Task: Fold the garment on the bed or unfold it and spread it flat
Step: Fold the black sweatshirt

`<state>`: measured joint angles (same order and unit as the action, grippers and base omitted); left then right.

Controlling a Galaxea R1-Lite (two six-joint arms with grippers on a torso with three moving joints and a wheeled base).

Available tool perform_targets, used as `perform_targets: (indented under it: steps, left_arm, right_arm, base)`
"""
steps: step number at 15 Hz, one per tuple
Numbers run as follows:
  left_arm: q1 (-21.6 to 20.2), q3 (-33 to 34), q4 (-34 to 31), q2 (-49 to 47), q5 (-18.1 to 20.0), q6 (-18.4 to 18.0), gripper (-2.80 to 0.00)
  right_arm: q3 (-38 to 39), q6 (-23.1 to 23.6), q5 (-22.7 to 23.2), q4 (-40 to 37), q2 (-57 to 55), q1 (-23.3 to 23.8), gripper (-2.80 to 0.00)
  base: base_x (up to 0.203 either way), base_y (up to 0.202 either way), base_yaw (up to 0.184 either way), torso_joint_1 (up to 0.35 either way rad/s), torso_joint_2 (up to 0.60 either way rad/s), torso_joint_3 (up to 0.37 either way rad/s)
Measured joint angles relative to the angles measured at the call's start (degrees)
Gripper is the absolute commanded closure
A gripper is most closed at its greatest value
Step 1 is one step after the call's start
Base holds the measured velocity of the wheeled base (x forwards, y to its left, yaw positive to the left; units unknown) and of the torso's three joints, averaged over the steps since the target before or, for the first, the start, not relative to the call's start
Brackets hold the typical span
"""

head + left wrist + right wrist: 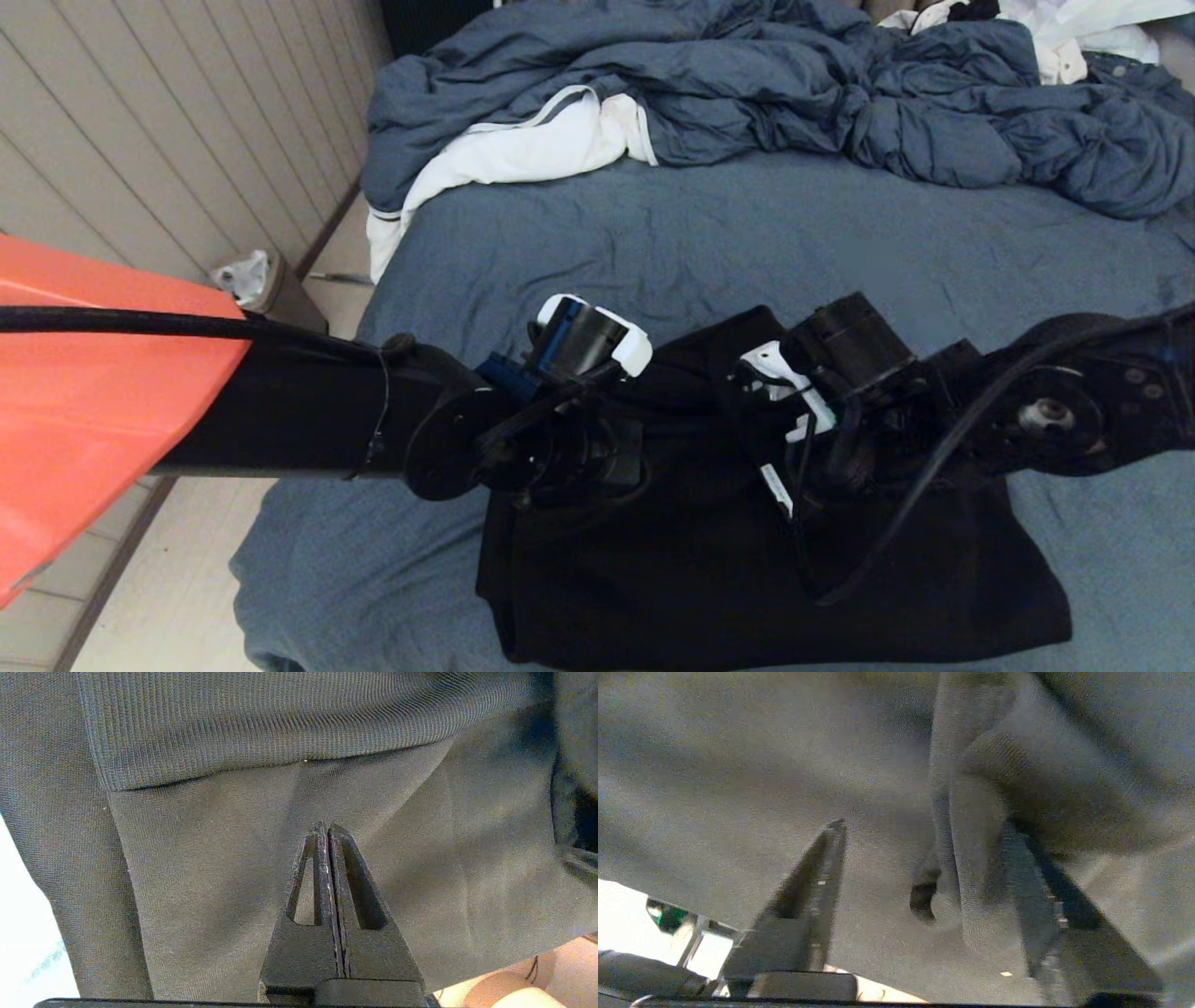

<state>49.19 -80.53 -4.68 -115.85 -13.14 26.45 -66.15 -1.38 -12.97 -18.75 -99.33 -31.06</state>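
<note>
Both tools work low over the black hoodie [747, 560], which lies bunched in a rough folded block on the near part of the bed [709, 243]. Left tool [328, 828] is clenched, its two fingers pressed flat together with nothing between them, the tips resting against the hoodie's plain fabric just below a ribbed band [280, 723]. Right tool [924, 830] is released, its fingers spread wide apart on either side of a raised fold of the hoodie; that fold stands between them, and whether it touches either finger cannot be told. In the head view both arms cross in front of the hoodie and hide its middle, so neither tool's fingers show there.

No brand, label or writing can be read on the hoodie or on the arms.

Beyond the hoodie, at the far end of the bed, a rumpled blue-grey duvet [794, 84] lies heaped, and a white cloth with grey trim [523, 149] spills from under it over the bed's left edge. On the floor left of the hoodie stands a small bin [271, 289] with crumpled pale stuff in it.
</note>
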Motion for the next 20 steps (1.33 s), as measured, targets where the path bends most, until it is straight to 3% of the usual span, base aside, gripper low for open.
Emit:
perform_targets:
  steps: [6,7,13,20]
  left_arm:
    - [0.04,0.0,-0.03,-0.09,0.05,0.0,0.0]
    - [0.04,0.0,-0.02,-0.09,0.05,0.01,0.0]
    - [0.09,-0.04,0.0,-0.09,0.05,0.01,0.0]
    - [0.48,0.11,0.05,-0.16,0.09,0.09,0.0]
  right_arm:
    - [0.28,0.28,-0.15,-0.2,5.94,0.33,-2.8]
    - [0.15,0.22,-0.2,-0.19,6.88,0.48,0.0]
    - [-8.86,0.26,-0.59,-0.2,8.34,3.06,0.0]
    - [-19.34,-0.11,-2.38,0.43,-4.52,7.45,0.0]
  base:
    - [0.0,0.0,0.0,0.0,0.0,0.0]
    - [0.0,0.0,0.0,0.0,0.0,0.0]
    - [0.0,0.0,0.0,0.0,0.0,0.0]
    - [0.0,0.0,0.0,0.0,0.0,0.0]
